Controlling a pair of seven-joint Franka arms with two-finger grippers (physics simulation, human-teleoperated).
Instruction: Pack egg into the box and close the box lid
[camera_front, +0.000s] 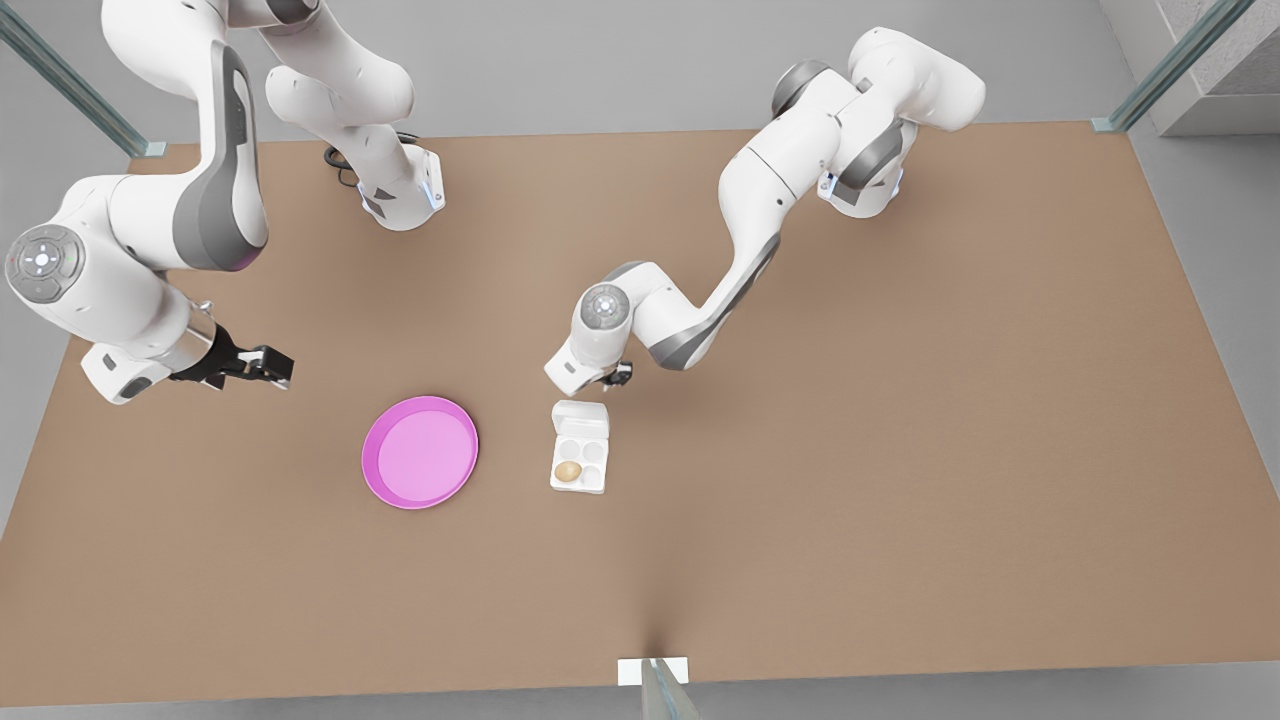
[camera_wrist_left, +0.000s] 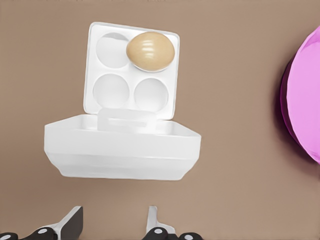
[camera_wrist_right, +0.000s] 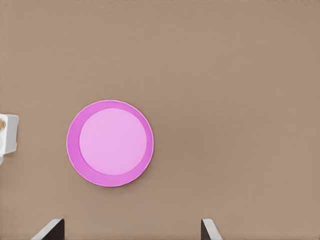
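The white box (camera_front: 592, 480) lies open on the table, near the middle of the front view. A tan egg (camera_front: 568, 471) rests in one of its four cups, the egg (camera_wrist_left: 150, 51) filling a cup of the box (camera_wrist_left: 129, 75) on the side away from the hinge. The box lid (camera_front: 580, 417) is swung back and half raised; the lid (camera_wrist_left: 122, 152) lies just in front of my left gripper (camera_wrist_left: 112, 226), which is open. In the front view the left gripper (camera_front: 615, 378) hovers just behind the lid. My right gripper (camera_front: 265, 365) waits open at the front view's left.
A round pink plate (camera_front: 420, 452) lies beside the box toward the front view's left, the plate (camera_wrist_right: 110, 143) being in front of the right gripper (camera_wrist_right: 131, 230). The plate's edge (camera_wrist_left: 305, 95) is near the box. The arm bases stand at the table's far edge.
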